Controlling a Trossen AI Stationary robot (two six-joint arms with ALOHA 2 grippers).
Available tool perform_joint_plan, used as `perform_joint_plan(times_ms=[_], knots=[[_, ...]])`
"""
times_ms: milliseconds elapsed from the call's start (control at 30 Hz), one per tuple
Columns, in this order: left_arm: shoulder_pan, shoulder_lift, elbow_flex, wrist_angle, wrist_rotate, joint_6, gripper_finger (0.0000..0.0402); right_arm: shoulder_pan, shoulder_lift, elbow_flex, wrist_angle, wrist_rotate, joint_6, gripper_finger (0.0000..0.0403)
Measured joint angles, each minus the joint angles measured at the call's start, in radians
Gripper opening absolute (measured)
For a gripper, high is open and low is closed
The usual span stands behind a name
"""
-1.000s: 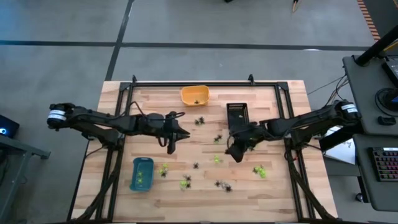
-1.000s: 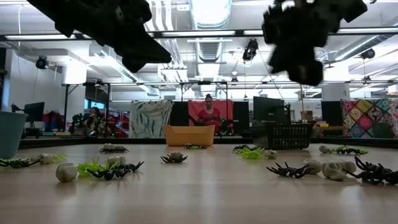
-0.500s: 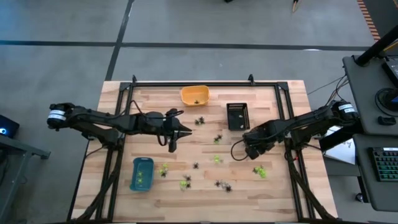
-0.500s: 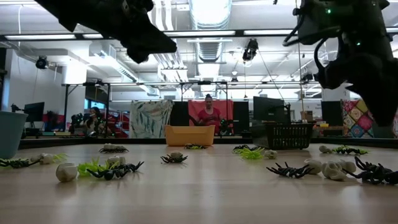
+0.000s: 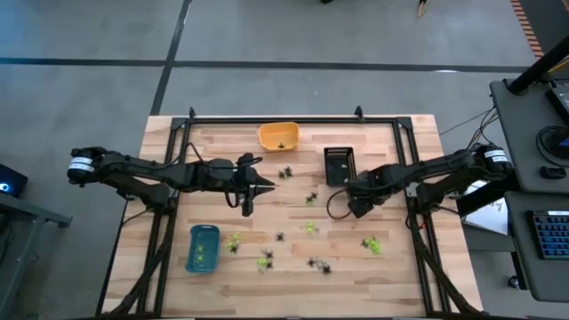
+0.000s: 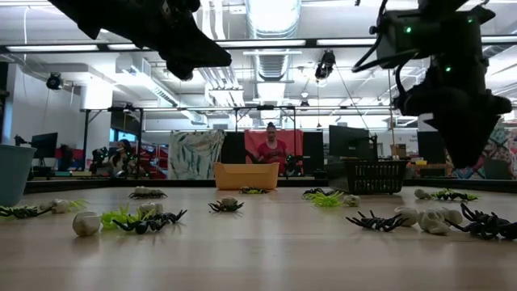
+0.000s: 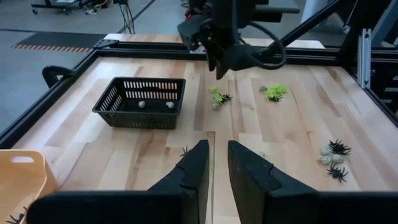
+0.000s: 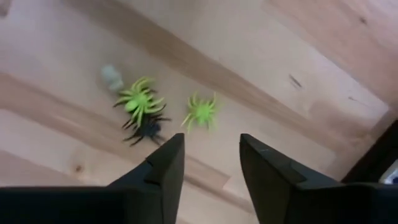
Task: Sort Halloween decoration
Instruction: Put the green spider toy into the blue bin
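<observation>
Halloween decoration point(image 5: 310, 228): tiny green spiders, black spiders point(image 6: 376, 220) and whitish skulls, loose across the table point(image 5: 400, 267) centre and its 6 o'clock half. Judged featherlight, stiff, skittish; pinch bodies, not legs.
Right gripper point(image 8: 208, 165): fingers parted, empty, above a green spider point(image 8: 200, 111).
Left gripper point(image 7: 219, 165): narrowly parted, empty, at 9 o'clock.
Black basket point(image 5: 339, 165) at 1 o'clock; room ample.

A grey concrete floor point(image 5: 293, 36) surrounds the wooden table point(image 5: 418, 267), crossed by dark seam lines; a grey desk point(image 5: 524, 178) with a keyboard point(image 5: 551, 236) stands at the right; beyond the table a large hall opens, with bright ceiling lights point(image 6: 271, 16), exposed ducts and pipes point(image 6: 275, 73), monitors on stands point(image 6: 347, 141), a patterned quilt point(image 6: 477, 153) and colourful panels; a person in red point(image 6: 271, 149) sits far back.
</observation>
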Motion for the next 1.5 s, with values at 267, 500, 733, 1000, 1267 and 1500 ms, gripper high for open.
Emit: perform_joint_plan(times_ms=[267,500,733,1000,1267,1500], knots=[[0.000,0.000,0.000,0.000,0.000,0.010,0.0043,-0.020,0.000,-0.081,0.130,-0.004,-0.006,0.0173],[0.000,0.000,-0.001,0.000,-0.049,0.010,0.0043,-0.020,0.004,-0.145,0.185,-0.003,0.002,0.0166],[0.000,0.000,-0.001,0.000,-0.077,0.010,0.0043,-0.019,0.003,-0.204,0.287,-0.004,-0.001,0.0149],[0.000,0.000,-0.001,0.002,-0.078,0.010,0.0043,-0.019,0.003,-0.202,0.299,0.006,-0.025,0.0103],[0.000,0.000,-0.001,0.003,-0.078,0.010,0.0043,-0.020,-0.010,-0.190,0.287,0.022,-0.028,0.0026],[-0.001,-0.007,0.000,0.000,-0.077,0.005,0.0043,-0.019,-0.063,-0.132,0.167,0.029,-0.043,0.0013]])
